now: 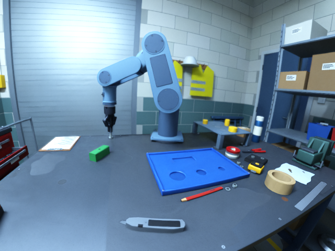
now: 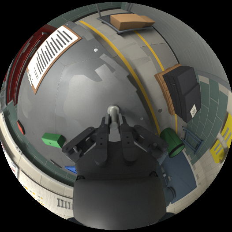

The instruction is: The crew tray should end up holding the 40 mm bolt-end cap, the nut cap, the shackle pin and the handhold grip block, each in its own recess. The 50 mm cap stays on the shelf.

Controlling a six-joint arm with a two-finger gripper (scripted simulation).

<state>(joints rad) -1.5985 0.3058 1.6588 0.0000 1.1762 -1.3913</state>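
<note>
The blue crew tray (image 1: 195, 168) lies at the table's middle with a rectangular recess and three round ones, all empty. The grey shackle pin (image 1: 110, 134) (image 2: 113, 116) stands upright at the table's far left rear, gripped by my closed gripper (image 1: 109, 127) (image 2: 113, 123), which points straight down over it. The green handhold grip block (image 1: 99, 153) (image 2: 53, 139) lies on the table just in front of the gripper. Three yellow caps (image 1: 205, 121) (image 1: 227, 122) (image 1: 232, 129) sit apart on the low grey shelf (image 1: 220, 129) behind the tray.
The arm's blue base (image 1: 167, 127) stands behind the tray. A clipboard (image 1: 60, 143) (image 2: 48, 53) lies left of the gripper. A red pencil (image 1: 202, 194), washers, tape roll (image 1: 279, 182), tape measure (image 1: 255, 167) and utility knife (image 1: 154, 224) lie around the tray's front and right.
</note>
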